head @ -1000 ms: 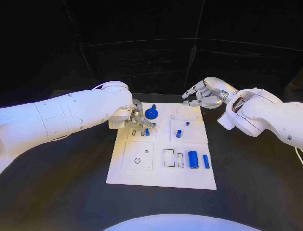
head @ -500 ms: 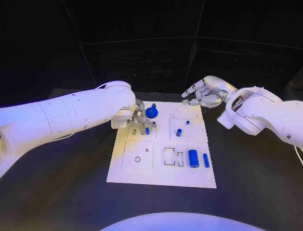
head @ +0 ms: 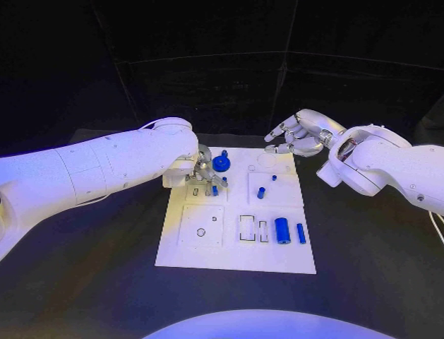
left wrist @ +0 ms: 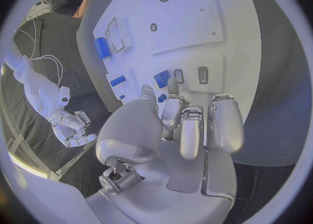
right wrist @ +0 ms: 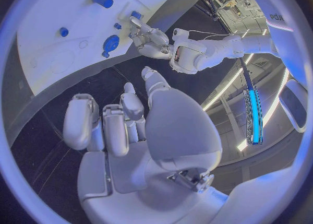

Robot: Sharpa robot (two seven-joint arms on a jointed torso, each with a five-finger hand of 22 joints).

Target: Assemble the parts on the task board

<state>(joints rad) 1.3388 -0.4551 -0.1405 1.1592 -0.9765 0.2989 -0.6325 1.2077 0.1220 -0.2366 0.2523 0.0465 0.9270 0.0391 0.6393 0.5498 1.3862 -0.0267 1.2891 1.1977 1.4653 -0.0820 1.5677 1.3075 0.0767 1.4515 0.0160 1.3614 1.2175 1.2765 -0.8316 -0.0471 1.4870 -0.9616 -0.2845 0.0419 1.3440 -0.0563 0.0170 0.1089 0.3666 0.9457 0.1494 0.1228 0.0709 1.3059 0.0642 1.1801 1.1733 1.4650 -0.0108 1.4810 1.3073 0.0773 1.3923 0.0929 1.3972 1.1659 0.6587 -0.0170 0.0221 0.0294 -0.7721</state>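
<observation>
The white task board [head: 237,244] lies mid-table. My left hand [head: 203,173] hovers low over its far left corner, fingers curled down, with nothing seen between them. Its fingertips [left wrist: 172,85] reach a small blue piece [left wrist: 161,78] standing in a plate there [head: 214,189]. A blue knob-shaped part [head: 222,165] stands just beyond that hand. My right hand [head: 298,138] hangs above the board's far edge, fingers apart and empty. A thick blue cylinder [head: 282,230] and a thin blue bar [head: 301,233] lie at the near right. Another small blue piece [head: 261,192] sits mid-board.
Bare black table surrounds the board on all sides. In the right wrist view my right hand [right wrist: 130,130] is over the table beyond the board [right wrist: 39,62], with the left hand [right wrist: 153,41] across from it beside the knob [right wrist: 111,43].
My left hand has edged slightly toward the small blue piece. The right hand has barely moved. The parts lie where they were.
</observation>
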